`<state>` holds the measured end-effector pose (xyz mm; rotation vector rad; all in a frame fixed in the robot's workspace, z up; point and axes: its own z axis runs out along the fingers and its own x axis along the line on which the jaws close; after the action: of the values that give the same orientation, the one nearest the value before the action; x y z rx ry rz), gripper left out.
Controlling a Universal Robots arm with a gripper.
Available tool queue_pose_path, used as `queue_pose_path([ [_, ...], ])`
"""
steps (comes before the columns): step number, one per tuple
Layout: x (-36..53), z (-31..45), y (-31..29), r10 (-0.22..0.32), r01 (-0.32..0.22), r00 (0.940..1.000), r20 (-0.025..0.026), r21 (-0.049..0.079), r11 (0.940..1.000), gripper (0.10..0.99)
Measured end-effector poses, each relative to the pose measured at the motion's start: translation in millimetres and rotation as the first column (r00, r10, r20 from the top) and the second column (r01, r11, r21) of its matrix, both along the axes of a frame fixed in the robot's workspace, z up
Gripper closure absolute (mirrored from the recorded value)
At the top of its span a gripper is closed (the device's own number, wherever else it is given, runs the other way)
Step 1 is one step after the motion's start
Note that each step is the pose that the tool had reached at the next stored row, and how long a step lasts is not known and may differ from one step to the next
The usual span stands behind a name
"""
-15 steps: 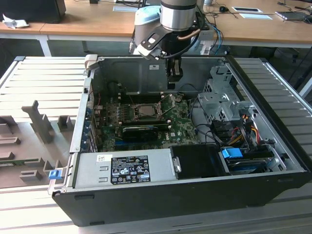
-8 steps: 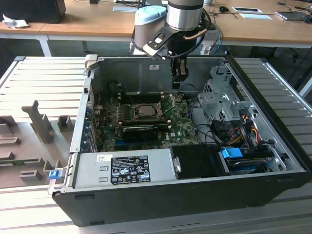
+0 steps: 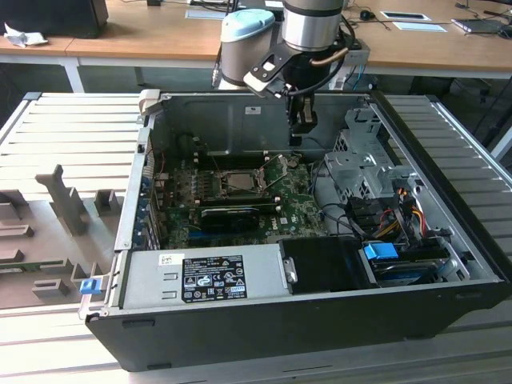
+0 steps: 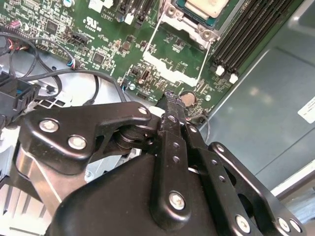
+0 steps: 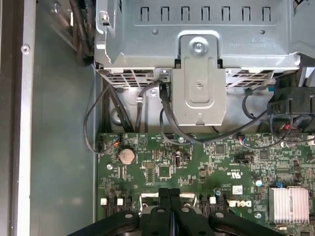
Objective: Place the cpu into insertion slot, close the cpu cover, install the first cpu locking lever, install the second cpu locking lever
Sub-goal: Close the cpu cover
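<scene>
Up over the green board (image 5: 197,167), gripper (image 4: 172,101) has its fingers (image 4: 170,147) pressed together w/ nothing between. The cpu (image 4: 206,6) lies on the board, apart from the tips.

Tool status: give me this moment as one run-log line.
tool: shut, holding nothing | where: over green board, near coin cell | cpu: on board, apart from tool

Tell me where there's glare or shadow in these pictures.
In the exterior view, light washes the wooden desks while the green circuit board lies in shade. In the second wrist view, a reflection spreads on the grey metal case wall, and the black gripper shows highlights. The first wrist view is evenly lit.
</scene>
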<state>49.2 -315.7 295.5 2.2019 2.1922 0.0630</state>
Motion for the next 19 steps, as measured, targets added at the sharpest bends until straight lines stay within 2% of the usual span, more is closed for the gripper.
queue_pose_path([
  [6, 0.4, -2.0, -0.1, 0.000, 0.000, 1.0000, 0.0009, 0.000, 1.0000, 0.980],
  [12, 0.3, -7.9, -0.1, 0.000, 0.000, 1.0000, 0.0019, 0.000, 1.0000, 0.980],
  [19, 4.2, -24.3, -0.1, 0.014, -0.014, 0.9999, 0.0018, -0.002, 0.9999, 0.980],
])
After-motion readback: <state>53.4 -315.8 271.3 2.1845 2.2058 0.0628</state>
